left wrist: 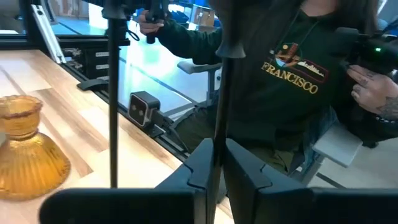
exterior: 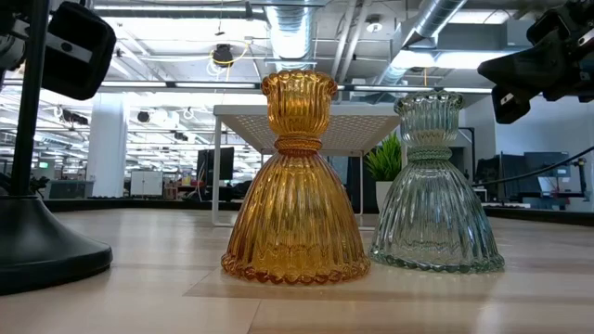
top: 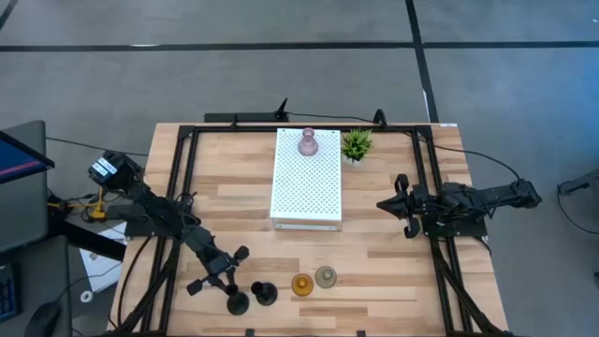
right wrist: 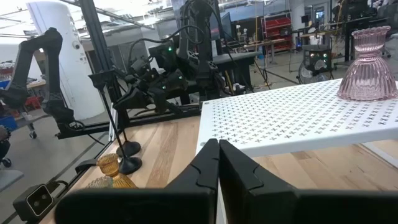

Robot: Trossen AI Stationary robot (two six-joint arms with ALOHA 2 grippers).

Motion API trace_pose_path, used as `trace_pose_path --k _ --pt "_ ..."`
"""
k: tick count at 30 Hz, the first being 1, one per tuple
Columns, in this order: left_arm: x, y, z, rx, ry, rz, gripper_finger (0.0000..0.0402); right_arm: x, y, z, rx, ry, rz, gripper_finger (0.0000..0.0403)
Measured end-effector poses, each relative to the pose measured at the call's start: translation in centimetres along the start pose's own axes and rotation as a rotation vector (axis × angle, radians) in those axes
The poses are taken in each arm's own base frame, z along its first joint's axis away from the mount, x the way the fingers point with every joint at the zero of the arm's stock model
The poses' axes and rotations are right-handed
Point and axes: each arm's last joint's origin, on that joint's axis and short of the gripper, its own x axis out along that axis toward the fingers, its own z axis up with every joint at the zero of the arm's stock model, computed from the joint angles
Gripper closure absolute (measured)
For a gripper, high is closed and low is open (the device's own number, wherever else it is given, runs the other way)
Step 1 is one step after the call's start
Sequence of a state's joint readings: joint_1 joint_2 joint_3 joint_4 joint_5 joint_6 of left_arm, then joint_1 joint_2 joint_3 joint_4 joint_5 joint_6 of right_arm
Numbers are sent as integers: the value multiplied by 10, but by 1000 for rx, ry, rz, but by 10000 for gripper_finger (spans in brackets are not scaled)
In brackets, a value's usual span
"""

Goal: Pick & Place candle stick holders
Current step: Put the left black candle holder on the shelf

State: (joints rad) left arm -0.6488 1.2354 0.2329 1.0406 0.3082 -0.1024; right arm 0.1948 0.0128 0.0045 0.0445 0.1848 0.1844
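The left gripper point(top: 227, 277) sits well above the near left part of the wooden table point(top: 393, 271). In the left wrist view its fingers point(left wrist: 199, 168) are closed on the thin stem of a black candle stick holder point(top: 237, 301), whose round base rests on the table at the near edge. Just to the right of it stands the second black holder point(top: 265, 294), upright and free. Farther right comes the amber glass holder point(top: 301, 285), and just beside that, the pale grey-green glass holder point(top: 325, 276). In the low view, the two glass pieces stand upright on the wood, close together but apart.

In the middle of the table lies a white perforated platform point(top: 307, 183), raised on short legs. The pink glass holder point(top: 308, 142) stands upright at its far end. Just right of the platform's far corner stands a small green potted plant point(top: 357, 145) on the table.

At the right side, the right gripper point(top: 401, 205) hangs above the table, pointing toward the platform's right edge and well apart from all the holders. In the right wrist view its fingers point(right wrist: 205, 165) meet with nothing between them.

Beyond the near edge of the table, the left wrist view shows a person in a dark sweatshirt point(left wrist: 292, 74).
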Motion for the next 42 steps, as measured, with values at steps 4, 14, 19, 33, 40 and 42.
trace_pose_path --k 4,14,19,33,40,42 --pt "0 1 1 -2 -9 50 372 0 0 0 0 -1 0 403" --pt "-9 1 13 -55 -34 161 383 0 0 0 0 0 0 403" --pt "-22 1 16 -131 19 324 383 0 0 0 0 0 0 403" --pt "-69 -8 46 -213 -113 616 383 0 0 0 -8 0 0 403" --pt "-79 -8 74 -130 -149 826 383 0 0 0 -11 0 0 403" --pt "-79 -9 86 -83 -166 857 383 0 0 0 -11 0 0 403"
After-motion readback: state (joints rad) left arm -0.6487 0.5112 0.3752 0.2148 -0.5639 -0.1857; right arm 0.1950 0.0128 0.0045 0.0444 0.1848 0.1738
